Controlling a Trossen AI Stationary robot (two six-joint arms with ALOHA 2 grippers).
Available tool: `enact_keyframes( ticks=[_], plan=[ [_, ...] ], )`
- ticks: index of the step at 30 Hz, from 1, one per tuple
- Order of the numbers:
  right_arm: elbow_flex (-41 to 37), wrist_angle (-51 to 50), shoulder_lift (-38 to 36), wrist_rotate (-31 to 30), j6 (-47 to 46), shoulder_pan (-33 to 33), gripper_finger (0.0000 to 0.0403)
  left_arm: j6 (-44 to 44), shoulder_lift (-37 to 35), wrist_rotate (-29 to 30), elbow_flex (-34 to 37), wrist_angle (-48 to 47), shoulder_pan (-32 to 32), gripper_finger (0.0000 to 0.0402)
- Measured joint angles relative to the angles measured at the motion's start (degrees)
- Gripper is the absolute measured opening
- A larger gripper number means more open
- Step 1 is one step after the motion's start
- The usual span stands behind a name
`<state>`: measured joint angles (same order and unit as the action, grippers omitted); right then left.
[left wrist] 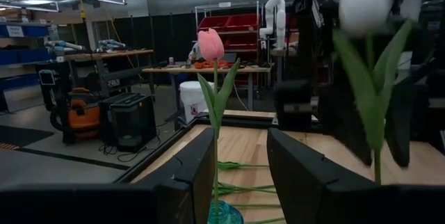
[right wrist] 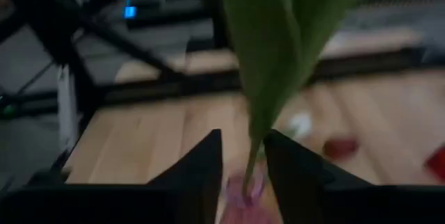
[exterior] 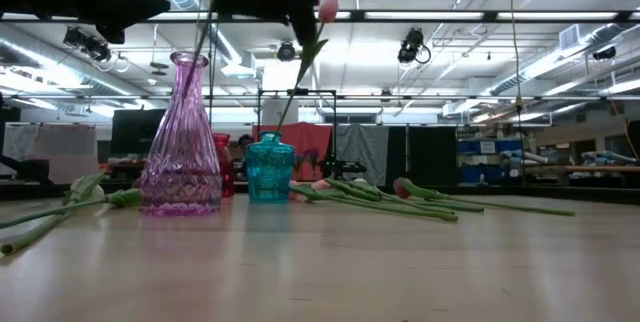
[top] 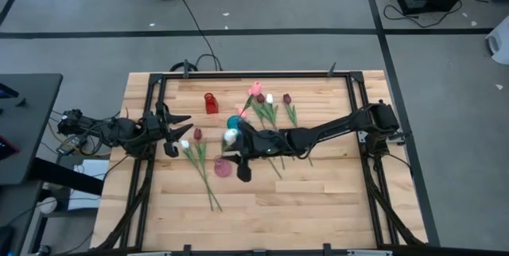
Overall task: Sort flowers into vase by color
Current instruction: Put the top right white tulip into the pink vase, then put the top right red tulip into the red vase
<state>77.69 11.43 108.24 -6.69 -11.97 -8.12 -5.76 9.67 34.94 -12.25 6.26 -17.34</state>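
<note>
My right gripper (top: 237,159) reaches in from the table's right and is letting go of a white tulip (top: 230,136) at the pink glass vase (exterior: 180,147). That tulip's head (left wrist: 368,1) and leaves also show in the left wrist view. A pink tulip (left wrist: 211,43) stands with its stem in the teal vase (exterior: 268,167). A small red vase (top: 211,102) stands farther back. My left gripper (left wrist: 240,175) hovers open at the table's left, facing the vases. More tulips lie flat on the table in two groups (top: 199,157) (top: 274,109). My right gripper has the white tulip's stem (right wrist: 252,156) loose between its two parted fingers, below the leaves (right wrist: 278,50). The tulip stands nearly upright in the pink vase, lifted off the table. Its lower stem (exterior: 203,42) runs down to the pink vase's mouth (exterior: 190,59); how far in, I cannot tell.
The three vases stand close together at mid-table. Loose tulips lie left of the pink vase and right of the teal vase. Black frame rails (top: 155,105) border the wooden table top (top: 318,200), which is bare at its near side.
</note>
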Motion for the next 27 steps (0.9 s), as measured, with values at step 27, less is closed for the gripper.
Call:
enact_keyframes(
  ticks=[27],
  plan=[
    [-17.3, -51.8, -9.5, -11.3, -23.8, 13.7, 0.0153, 0.0, 0.0, 0.0, 0.0, -0.1, 0.0, 0.0137]
  ],
)
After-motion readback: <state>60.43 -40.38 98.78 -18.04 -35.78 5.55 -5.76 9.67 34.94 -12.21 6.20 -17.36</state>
